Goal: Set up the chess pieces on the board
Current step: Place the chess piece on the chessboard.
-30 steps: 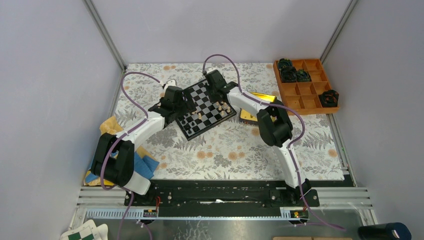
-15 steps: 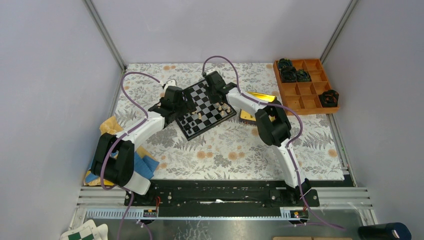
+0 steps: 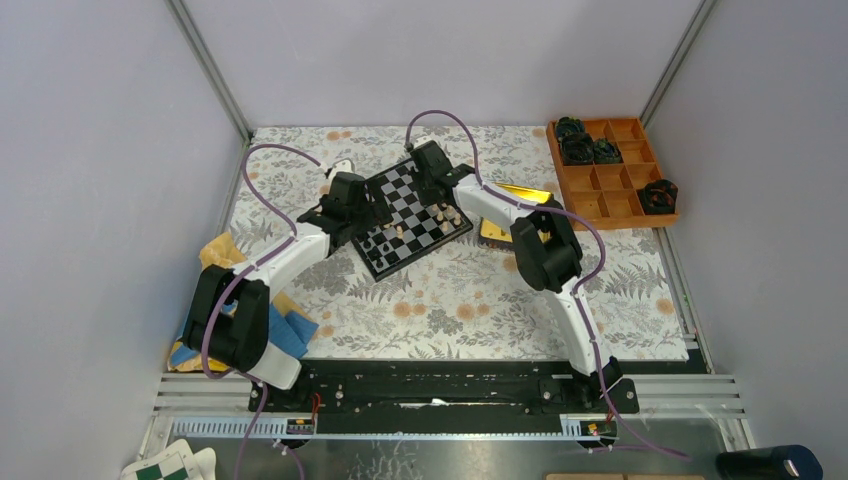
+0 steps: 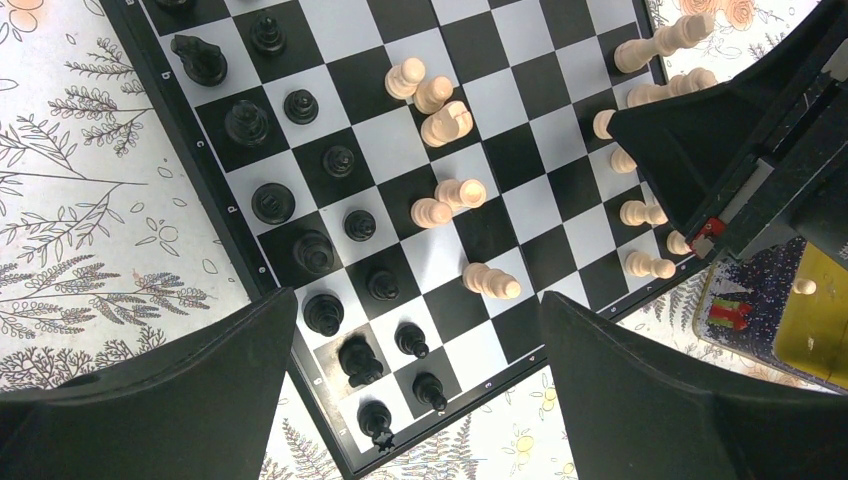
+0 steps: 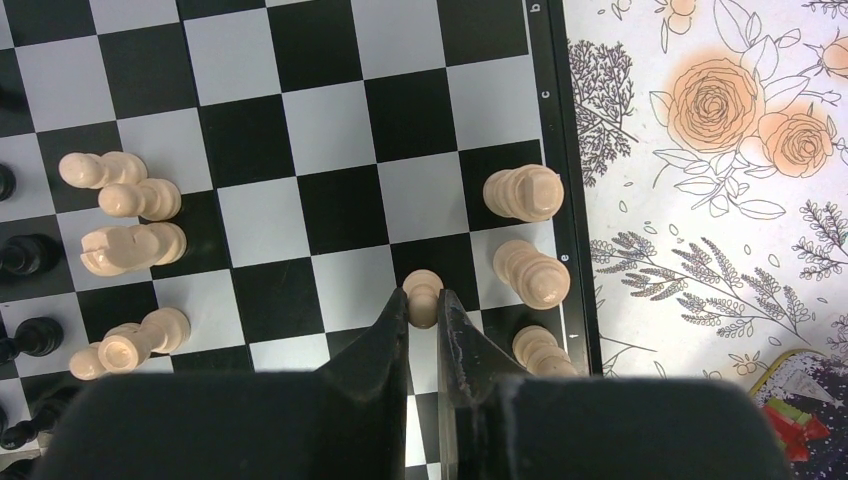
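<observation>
The board (image 3: 398, 192) lies tilted on the flowered cloth, with black chess pieces (image 4: 323, 311) along one side and tan chess pieces (image 5: 522, 192) on the other and in the middle. My right gripper (image 5: 421, 303) is shut on a tan pawn (image 5: 421, 283) that stands on a square beside the tan back row near the board's (image 5: 330, 130) edge. My left gripper (image 4: 417, 298) hangs open above the board's (image 4: 340, 30) corner with the black pieces, with nothing between its fingers. In the top view the left gripper (image 3: 372, 214) and right gripper (image 3: 438, 192) stand on opposite sides of the board.
An orange compartment tray (image 3: 612, 205) with bulky black objects stands at the back right. A gold tin (image 3: 525, 192) lies right of the board under the right arm. Blue and yellow cloths (image 3: 292, 330) sit at the front left. A green-and-white checkered item (image 3: 170, 465) lies off the table.
The right arm's elbow has shifted very slightly to the left. Both grippers and the pieces stand as before.
</observation>
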